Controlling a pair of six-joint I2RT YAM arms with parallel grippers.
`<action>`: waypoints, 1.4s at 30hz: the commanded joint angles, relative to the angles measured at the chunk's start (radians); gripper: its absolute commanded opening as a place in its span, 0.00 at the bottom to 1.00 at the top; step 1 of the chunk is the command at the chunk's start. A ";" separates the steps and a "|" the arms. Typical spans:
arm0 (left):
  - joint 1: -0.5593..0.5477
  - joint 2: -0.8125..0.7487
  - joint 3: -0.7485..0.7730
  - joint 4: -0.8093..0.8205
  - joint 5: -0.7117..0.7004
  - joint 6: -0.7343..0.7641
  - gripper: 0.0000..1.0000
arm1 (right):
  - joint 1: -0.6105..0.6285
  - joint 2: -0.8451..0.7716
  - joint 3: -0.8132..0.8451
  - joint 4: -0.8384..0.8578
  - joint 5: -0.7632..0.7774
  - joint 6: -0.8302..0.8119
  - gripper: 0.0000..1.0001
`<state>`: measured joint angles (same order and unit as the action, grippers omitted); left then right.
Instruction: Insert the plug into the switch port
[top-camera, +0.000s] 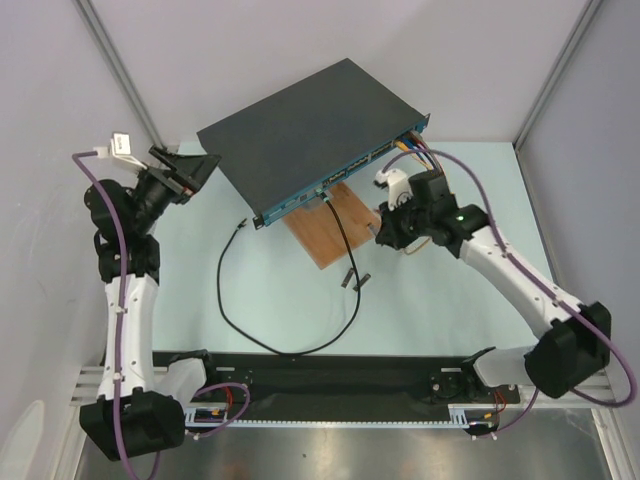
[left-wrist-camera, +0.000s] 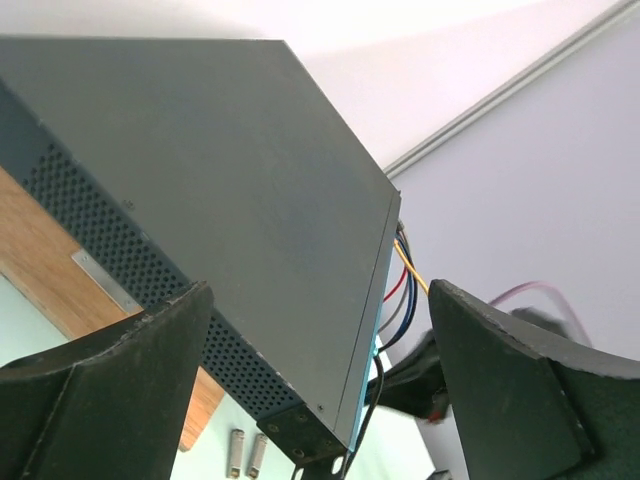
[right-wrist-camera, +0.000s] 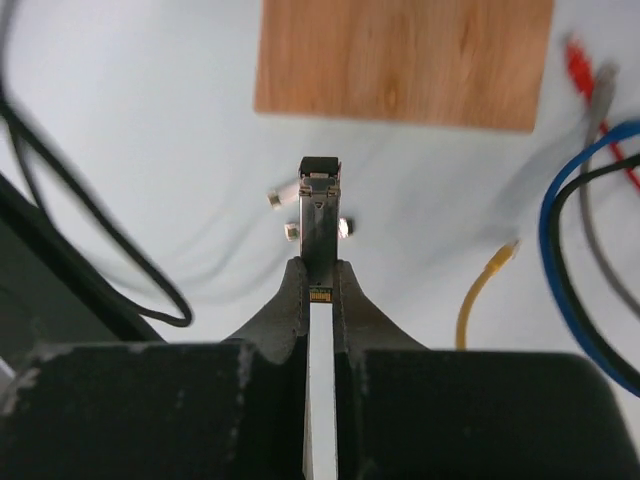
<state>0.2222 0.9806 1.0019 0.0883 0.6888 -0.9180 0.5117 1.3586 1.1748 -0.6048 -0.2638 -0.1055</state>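
You have the grasp done: your right gripper (right-wrist-camera: 320, 275) is pinching the small silver metal plug (right-wrist-camera: 320, 210), held near the narrow teal front face (top-camera: 340, 175) of the large flat black metal switch (top-camera: 300, 125). I judge the plug is not yet seated. It seems aimed at the table rather than at the switch's ports, so turning, aligning and pushing remain. Your left gripper (top-camera: 197, 172) stands spread and empty beside the switch's left corner.

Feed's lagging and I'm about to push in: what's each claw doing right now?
Left claw: open, holding nothing.
Right claw: closed on the plug.
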 joint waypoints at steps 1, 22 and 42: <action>-0.015 -0.040 0.078 0.025 0.043 0.074 0.94 | -0.047 -0.114 0.115 -0.020 -0.167 0.027 0.00; -0.741 0.019 0.178 -0.049 -0.043 0.395 0.92 | 0.008 -0.216 0.187 0.468 -0.502 0.466 0.00; -1.021 0.061 0.253 -0.202 -0.547 0.875 0.82 | 0.074 -0.159 0.220 0.542 -0.272 0.836 0.00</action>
<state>-0.7750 1.0309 1.1980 -0.0952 0.2649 -0.1692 0.5659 1.2072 1.3571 -0.1280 -0.5610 0.6777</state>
